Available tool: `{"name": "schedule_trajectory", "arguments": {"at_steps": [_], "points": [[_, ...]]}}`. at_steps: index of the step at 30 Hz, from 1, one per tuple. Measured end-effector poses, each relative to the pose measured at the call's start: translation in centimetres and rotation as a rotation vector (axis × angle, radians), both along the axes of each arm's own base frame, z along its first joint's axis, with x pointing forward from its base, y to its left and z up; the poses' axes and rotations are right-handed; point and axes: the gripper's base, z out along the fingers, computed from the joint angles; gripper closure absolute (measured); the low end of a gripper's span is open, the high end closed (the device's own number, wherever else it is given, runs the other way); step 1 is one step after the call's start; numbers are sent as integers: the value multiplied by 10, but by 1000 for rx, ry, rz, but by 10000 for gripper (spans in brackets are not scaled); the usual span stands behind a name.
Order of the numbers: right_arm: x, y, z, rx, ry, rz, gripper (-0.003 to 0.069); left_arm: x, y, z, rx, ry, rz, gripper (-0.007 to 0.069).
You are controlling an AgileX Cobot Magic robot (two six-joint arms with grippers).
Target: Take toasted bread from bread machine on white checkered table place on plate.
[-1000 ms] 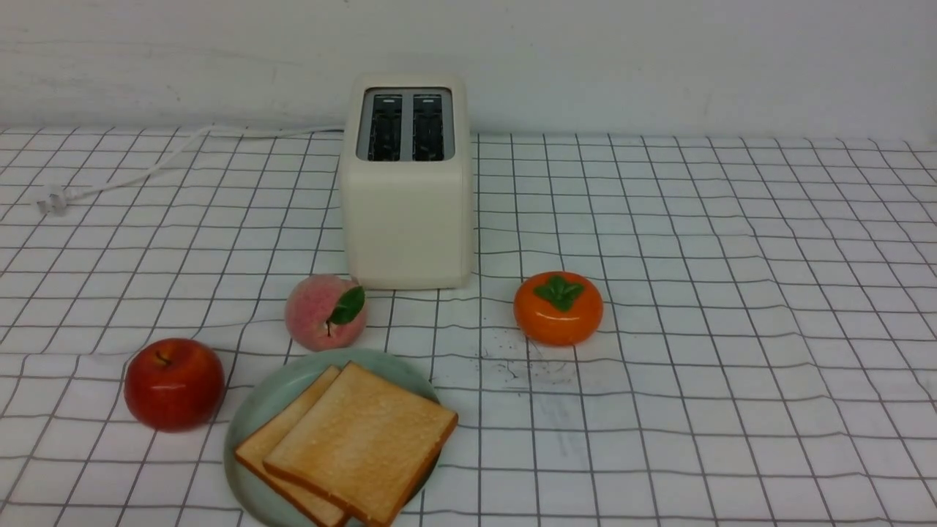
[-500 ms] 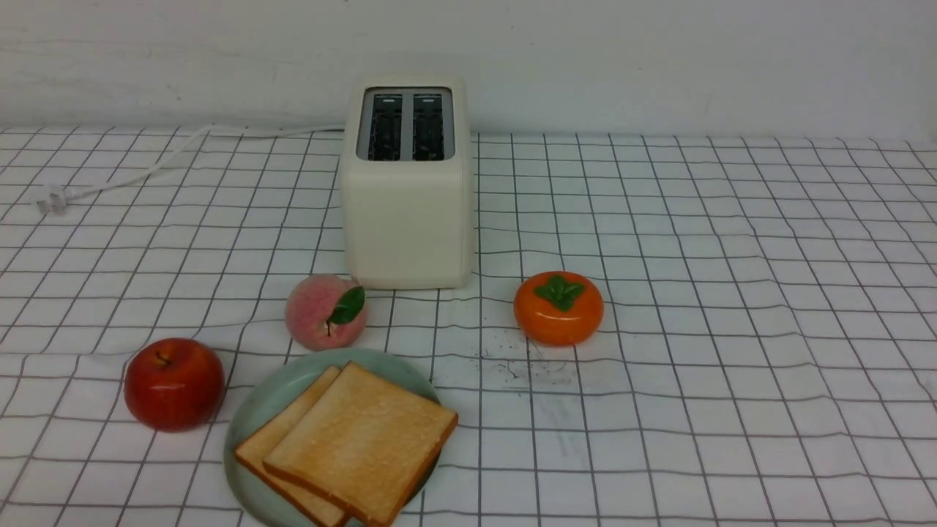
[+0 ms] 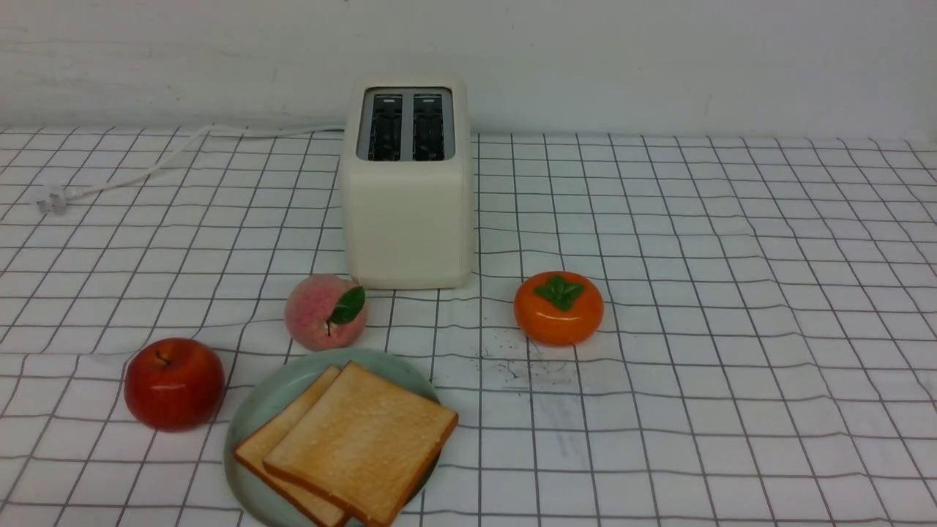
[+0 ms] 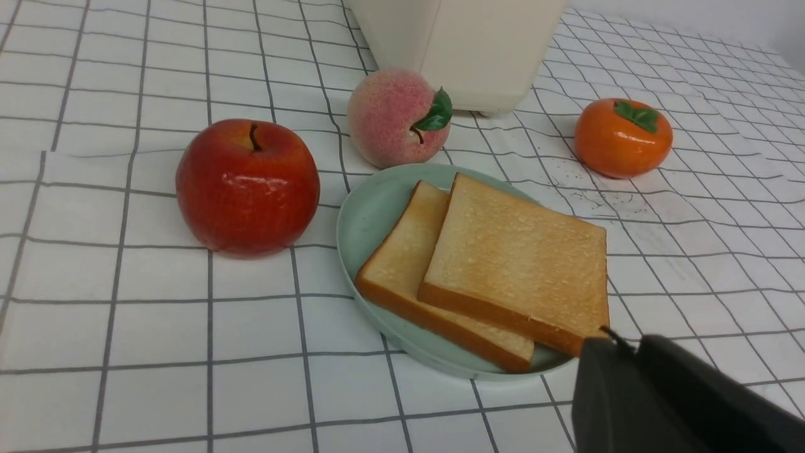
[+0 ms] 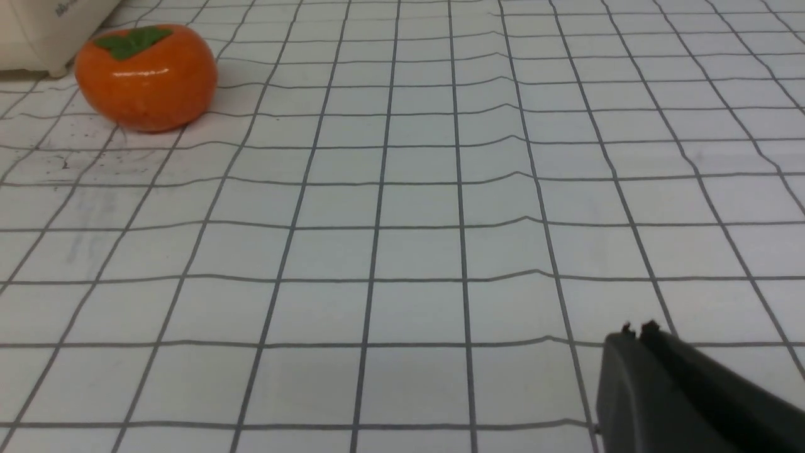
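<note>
front view: one white checkered table (image 3: 732, 307) fills the scene, its cloth slightly wrinkled. one cream-white bread machine (image 3: 407, 212) stands upright near the far edge, a little left of the middle, with two dark slots in its grey top; no bread shows in either slot. one white cord (image 3: 146, 167) runs from it toward the far left corner and ends in a plug. one pale mint-green plate (image 3: 274, 406) sits at the near edge, left of the middle. two slices of toasted bread (image 3: 362, 439) lie flat on it, the upper slice overlapping the lower and reaching past the plate's rim. three fruits are on the cloth: one pink peach (image 3: 324, 312) with a green leaf just beyond the plate and in front of the toaster, one red apple (image 3: 173, 383) just beside the plate on the side toward the left edge, and one orange persimmon (image 3: 558, 307) with a green top in front of the toaster toward the right. a patch of dark specks (image 3: 527, 362) marks the cloth near the persimmon. neither arm shows in this view.

left wrist view: the left gripper (image 4: 613, 343) appears as a dark shape near the corner of the upper slice; the jaws look pressed together, holding nothing.

right wrist view: the right gripper (image 5: 636, 328) hangs over bare cloth, well apart from the persimmon, its two tips closed together and empty.
</note>
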Motion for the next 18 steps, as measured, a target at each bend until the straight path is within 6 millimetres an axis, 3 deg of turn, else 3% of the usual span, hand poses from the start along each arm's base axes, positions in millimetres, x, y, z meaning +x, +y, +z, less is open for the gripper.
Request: {"name": "schedule_trajectory", "arguments": {"at_steps": [9, 15, 18], "points": [[0, 0, 0, 3, 0, 0, 669, 3, 6, -4, 174, -41, 21, 574], [0, 0, 0, 3, 0, 0, 666, 7, 6, -12, 178, -74, 39, 580], [0, 0, 0, 3, 0, 0, 666, 10, 8, -15, 118, -152, 126, 638]]}}
